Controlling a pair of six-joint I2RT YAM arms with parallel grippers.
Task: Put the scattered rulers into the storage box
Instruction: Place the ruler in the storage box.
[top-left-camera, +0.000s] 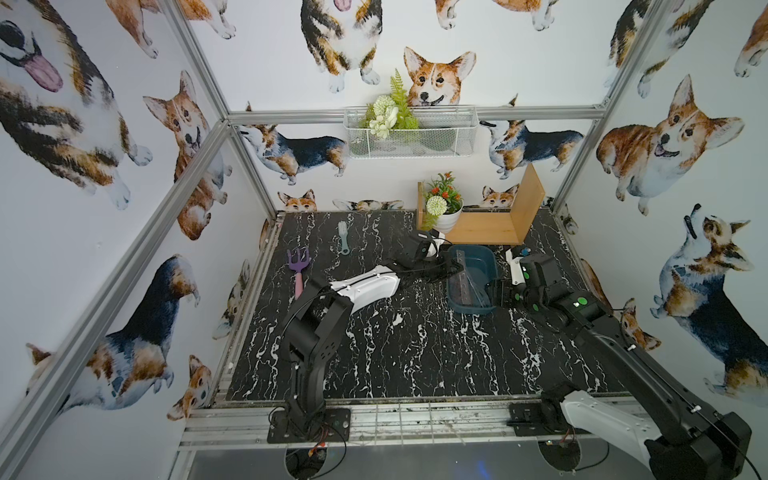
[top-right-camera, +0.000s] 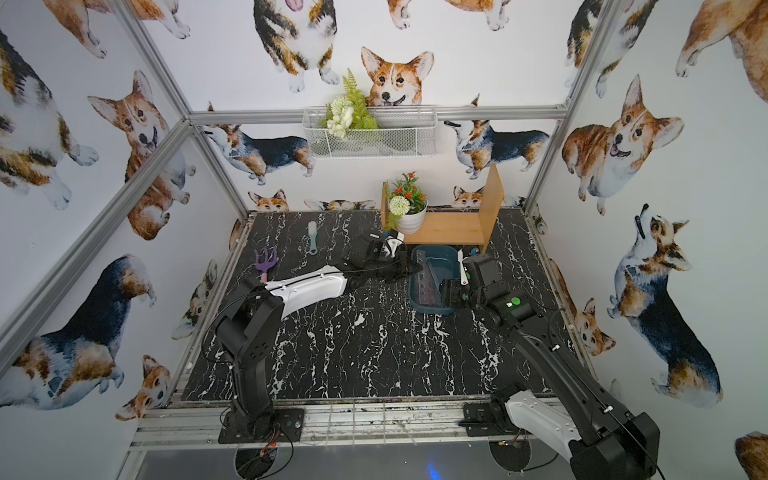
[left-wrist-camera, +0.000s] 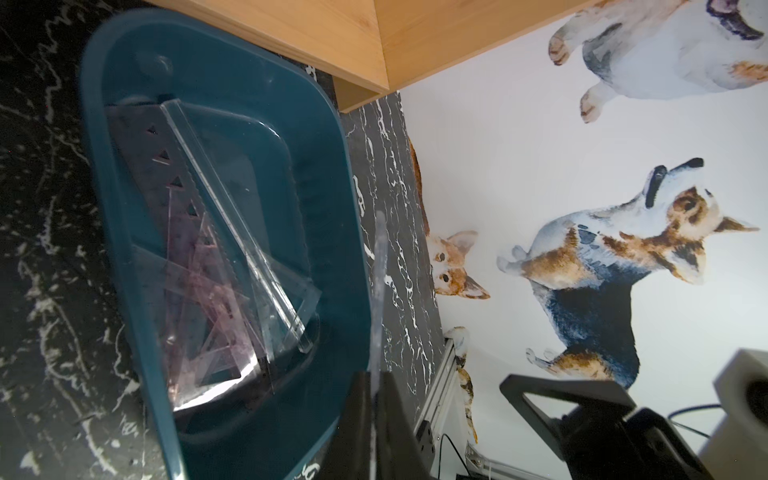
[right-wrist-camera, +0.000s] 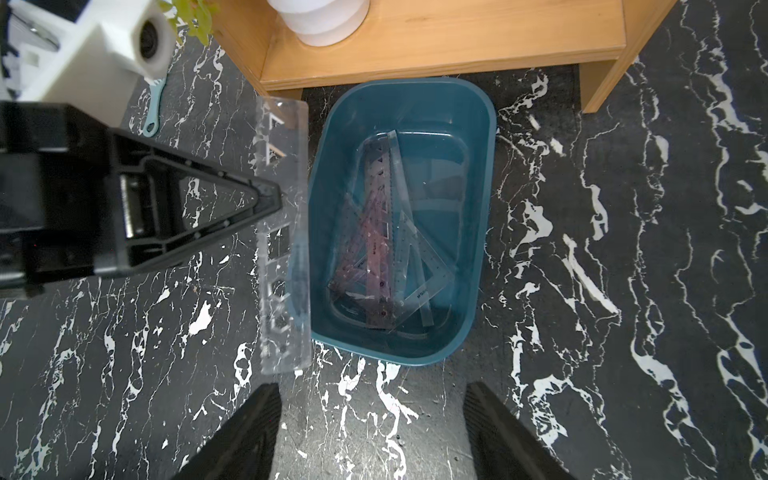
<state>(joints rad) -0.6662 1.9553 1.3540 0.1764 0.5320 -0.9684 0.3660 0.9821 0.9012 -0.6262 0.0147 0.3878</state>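
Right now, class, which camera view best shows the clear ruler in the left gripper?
The right wrist view: the clear ruler faces the camera, cut-out shapes visible, pinched by the left gripper. The left wrist view shows only its thin edge. In both top views it is a faint strip by the storage box.

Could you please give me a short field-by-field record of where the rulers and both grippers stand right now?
left gripper: shut on the clear stencil ruler
ruler position: alongside the storage box rim, not inside
right gripper: open, empty, near the box
box contents: purple and clear rulers, overlapping
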